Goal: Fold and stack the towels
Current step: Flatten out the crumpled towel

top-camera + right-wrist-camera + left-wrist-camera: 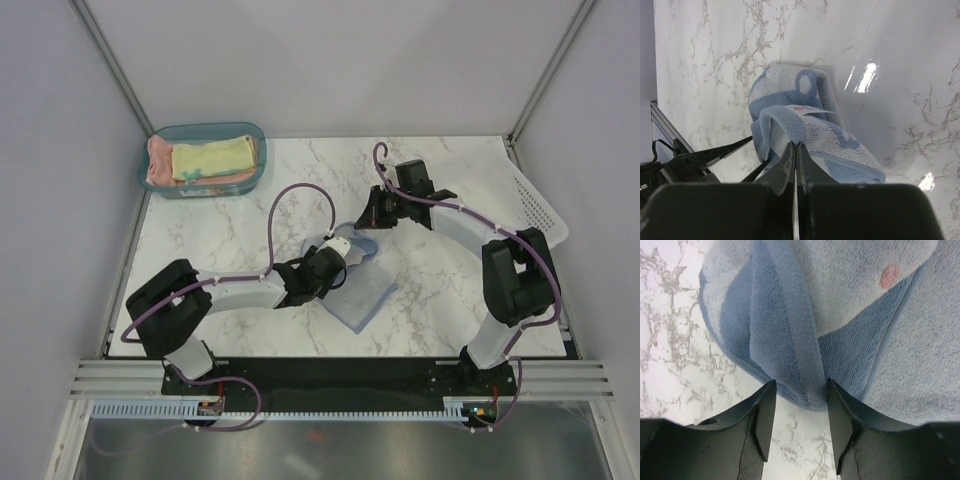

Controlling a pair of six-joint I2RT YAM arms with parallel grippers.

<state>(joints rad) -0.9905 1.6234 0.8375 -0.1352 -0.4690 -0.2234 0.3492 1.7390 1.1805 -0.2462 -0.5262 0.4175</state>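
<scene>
Terry cloth, light blue, lies rumpled as a towel (pixel 360 295) on the marbled desk (pixel 220 230); right jaws pinch its raised fold, left jaws straddle its hem, apart.

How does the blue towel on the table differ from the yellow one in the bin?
The blue towel is rumpled, one edge raised, on the marble table; the yellow towel lies folded flat in the teal bin, on a pink towel. The blue towel sits mid-table; the yellow towel is at the far left corner. Both are soft cloths.
</scene>
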